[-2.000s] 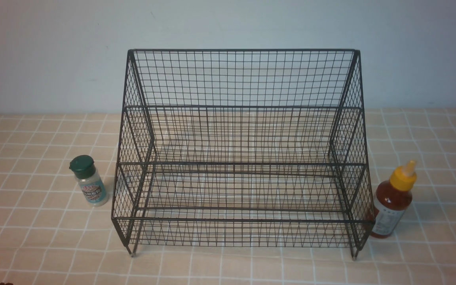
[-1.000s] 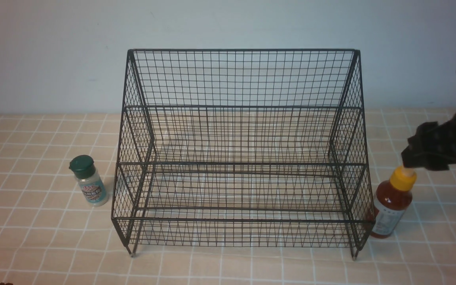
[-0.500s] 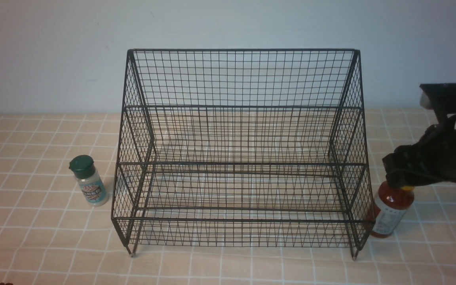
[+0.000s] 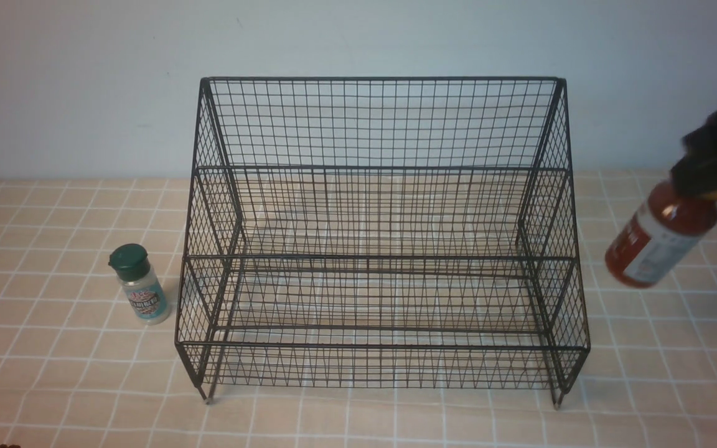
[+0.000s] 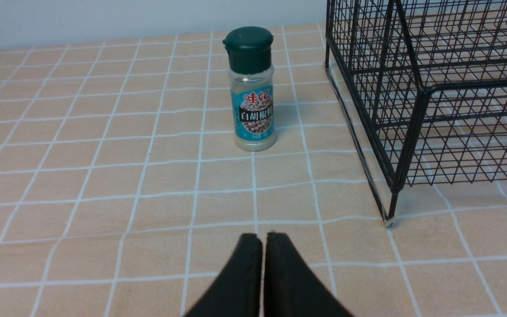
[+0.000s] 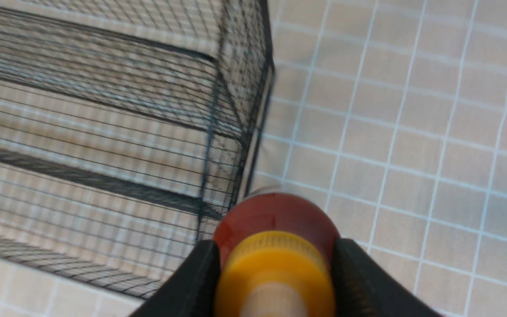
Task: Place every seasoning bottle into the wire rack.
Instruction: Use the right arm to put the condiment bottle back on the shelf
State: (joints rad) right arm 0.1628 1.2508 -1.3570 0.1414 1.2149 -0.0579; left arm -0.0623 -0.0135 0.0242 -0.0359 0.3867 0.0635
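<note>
The black wire rack (image 4: 383, 249) stands mid-table with nothing in it. The small clear shaker (image 4: 139, 292) with dark green cap and teal label stands upright just left of it, and shows in the left wrist view (image 5: 251, 90). My left gripper (image 5: 262, 240) is shut and empty, low over the table short of the shaker. My right gripper (image 4: 704, 171) is shut on the red sauce bottle (image 4: 660, 236) at its yellow cap (image 6: 275, 268), holding it tilted in the air right of the rack.
The table has a peach cloth with white grid lines (image 4: 53, 386). A pale wall (image 4: 84, 87) rises behind the rack. The rack's right front corner (image 6: 253, 132) is close beside the held bottle.
My right gripper came in from the right, closed on the red bottle's cap and lifted it off the table up and to the right, now tilted. The shaker and rack have not moved.
</note>
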